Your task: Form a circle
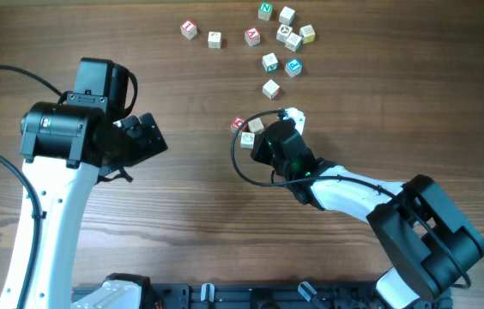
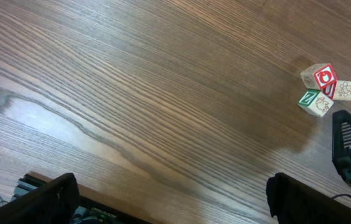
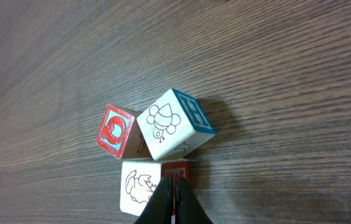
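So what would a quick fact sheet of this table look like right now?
Table: brown wood
Cluster: three picture cubes touching, one red-faced
Loose cubes: scattered farther off, with red, green and teal faces
Right fingers: shut, tips at the cluster's nearest cube, holding nothing
Left fingers: open, away from every cube
Circle: not formed yet
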Robot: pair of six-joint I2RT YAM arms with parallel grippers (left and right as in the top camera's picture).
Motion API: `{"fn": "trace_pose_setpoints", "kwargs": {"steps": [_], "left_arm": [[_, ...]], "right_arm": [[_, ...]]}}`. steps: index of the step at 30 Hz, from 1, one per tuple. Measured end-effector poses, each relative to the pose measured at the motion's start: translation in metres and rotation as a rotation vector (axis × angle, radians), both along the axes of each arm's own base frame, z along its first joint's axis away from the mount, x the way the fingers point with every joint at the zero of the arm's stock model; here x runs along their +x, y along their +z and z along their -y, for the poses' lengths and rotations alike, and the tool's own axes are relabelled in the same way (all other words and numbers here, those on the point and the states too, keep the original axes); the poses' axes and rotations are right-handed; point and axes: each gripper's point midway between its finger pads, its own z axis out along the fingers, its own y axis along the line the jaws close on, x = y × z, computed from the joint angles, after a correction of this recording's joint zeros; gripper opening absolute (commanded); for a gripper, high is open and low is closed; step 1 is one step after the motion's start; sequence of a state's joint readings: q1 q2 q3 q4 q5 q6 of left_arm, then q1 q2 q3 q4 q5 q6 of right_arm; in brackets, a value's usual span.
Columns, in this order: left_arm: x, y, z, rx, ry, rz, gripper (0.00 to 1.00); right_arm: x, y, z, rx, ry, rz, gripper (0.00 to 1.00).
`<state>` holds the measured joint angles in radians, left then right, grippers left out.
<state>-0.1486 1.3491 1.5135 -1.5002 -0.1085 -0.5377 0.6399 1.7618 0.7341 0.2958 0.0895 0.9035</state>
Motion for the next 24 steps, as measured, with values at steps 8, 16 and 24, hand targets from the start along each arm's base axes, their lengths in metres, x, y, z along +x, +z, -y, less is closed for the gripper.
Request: {"fn": "trace_pose_setpoints", "kwargs": {"steps": [8, 16, 24], "left_arm": [[0.0, 0.0, 0.0, 0.0, 0.0, 0.0, 1.0], [0.0, 0.0, 0.0001, 0.0, 0.0, 0.0, 1.0], [0.0001, 0.0001, 0.0, 0.0, 0.0, 0.0, 1.0]], "right_arm": [[0.0001, -0.006, -0.0007, -0.002, 0.002, -0.007, 0.04], [0.0005, -0.0056, -0.001, -0.001, 0.002, -0.005, 0.04], [0.0013, -0.0104, -0.0016, -0.002, 0.002, -0.006, 0.04]]}}
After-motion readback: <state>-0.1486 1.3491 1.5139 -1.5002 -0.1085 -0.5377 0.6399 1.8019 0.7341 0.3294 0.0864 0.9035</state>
